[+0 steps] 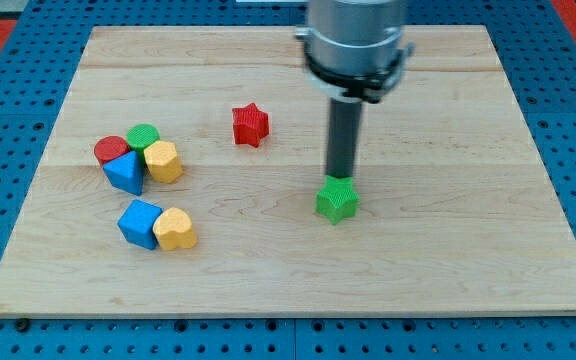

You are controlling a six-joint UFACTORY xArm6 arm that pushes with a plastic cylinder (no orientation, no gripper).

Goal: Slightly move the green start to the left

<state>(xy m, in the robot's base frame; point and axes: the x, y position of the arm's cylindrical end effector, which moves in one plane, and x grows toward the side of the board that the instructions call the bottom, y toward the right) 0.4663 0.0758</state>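
The green star (337, 200) lies on the wooden board (448, 250), right of the middle. My tip (341, 178) stands right at the star's top edge, slightly to the view's right of its centre, and seems to touch it. The dark rod rises from there to the grey arm body at the view's top.
A red star (250, 125) lies up and left of the green star. At the view's left is a cluster: a red cylinder (111, 150), a green cylinder (143, 136), a blue block (125, 172), a yellow block (163, 161). Below them lie a blue block (140, 223) and a yellow heart (175, 229).
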